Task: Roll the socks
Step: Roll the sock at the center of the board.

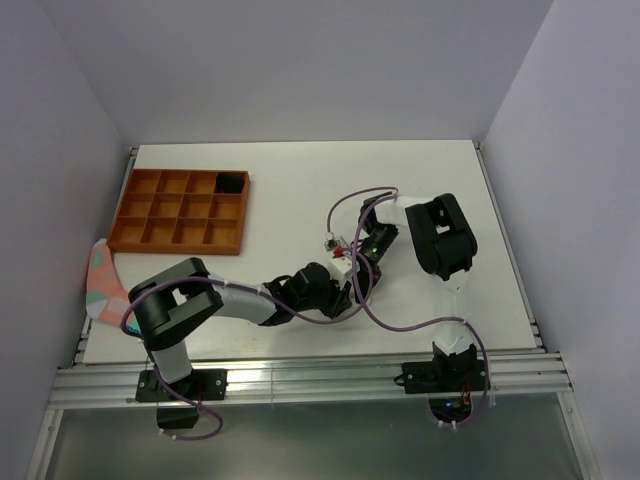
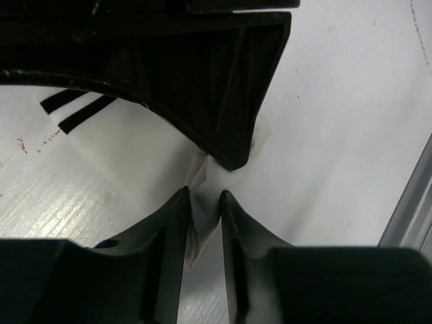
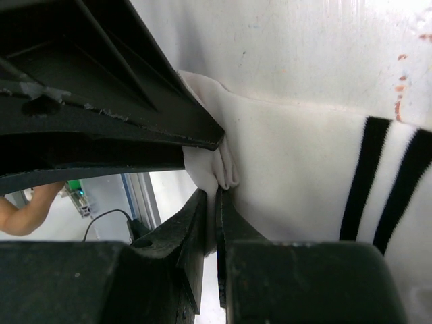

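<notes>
The white sock [image 3: 297, 169] lies flat on the white table, with its two black cuff stripes [image 3: 381, 192] at the right of the right wrist view. It also shows in the left wrist view [image 2: 135, 155], stripes at upper left. My right gripper [image 3: 216, 192] is shut on a bunched fold at the sock's edge. My left gripper [image 2: 204, 196] faces it, its fingers nearly closed on a thin fold of the same sock. In the top view both grippers, left [image 1: 345, 296] and right [image 1: 357, 276], meet at the table's middle and cover the sock. A black bundle [image 1: 230, 182], seemingly the black sock, sits in the tray.
An orange compartment tray [image 1: 180, 210] stands at the back left. A pink fabric piece with teal patches [image 1: 100, 285] hangs over the table's left edge. Purple cables [image 1: 400, 325] loop around the arms. The table's metal rail [image 2: 405, 216] is close at the near side.
</notes>
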Available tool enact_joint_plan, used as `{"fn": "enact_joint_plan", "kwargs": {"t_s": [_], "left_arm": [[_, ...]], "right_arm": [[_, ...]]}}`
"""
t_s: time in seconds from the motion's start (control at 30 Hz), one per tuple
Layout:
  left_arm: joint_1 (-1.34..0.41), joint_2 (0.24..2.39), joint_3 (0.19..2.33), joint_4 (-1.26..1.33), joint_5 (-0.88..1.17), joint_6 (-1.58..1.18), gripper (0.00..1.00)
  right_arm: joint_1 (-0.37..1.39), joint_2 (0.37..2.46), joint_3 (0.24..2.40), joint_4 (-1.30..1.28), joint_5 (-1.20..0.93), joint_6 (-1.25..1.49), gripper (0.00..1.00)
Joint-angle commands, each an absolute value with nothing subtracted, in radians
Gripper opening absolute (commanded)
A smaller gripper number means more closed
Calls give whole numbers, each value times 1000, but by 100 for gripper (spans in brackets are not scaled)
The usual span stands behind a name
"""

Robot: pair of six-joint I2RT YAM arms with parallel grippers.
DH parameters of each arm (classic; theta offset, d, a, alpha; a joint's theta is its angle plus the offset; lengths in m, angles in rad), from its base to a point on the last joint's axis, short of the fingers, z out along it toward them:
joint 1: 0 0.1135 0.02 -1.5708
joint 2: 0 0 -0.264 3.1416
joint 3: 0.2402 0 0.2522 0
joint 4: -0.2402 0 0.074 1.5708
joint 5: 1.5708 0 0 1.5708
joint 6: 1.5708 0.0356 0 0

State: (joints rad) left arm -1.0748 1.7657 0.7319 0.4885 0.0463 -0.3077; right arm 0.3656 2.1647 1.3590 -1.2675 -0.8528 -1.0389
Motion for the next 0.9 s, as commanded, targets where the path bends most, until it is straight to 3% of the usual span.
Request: {"fn": "enact_joint_plan", "kwargs": {"t_s": [0.0,0.13,0.27,0.47,0.87], "left_arm": [[-1085,1786,768,488,9,-285,29],[-1085,1810,790,457,17,-293,11],[-1085,1828,799,445,20,-314,1],[-1086,1825,776,446,12,-356,0],[-1086,1818,762,446,5,-382,0]], "right_arm": [[357,2148,1339,-1266,-851,-1045,3],[357,2120,1316,-1201,-835,-982,16],[354,2073,1286,-1094,-792,-901,31],[333,1971,1252,-980,-746,-746,42],[239,1803,1206,-813,-640,-454,45]]}}
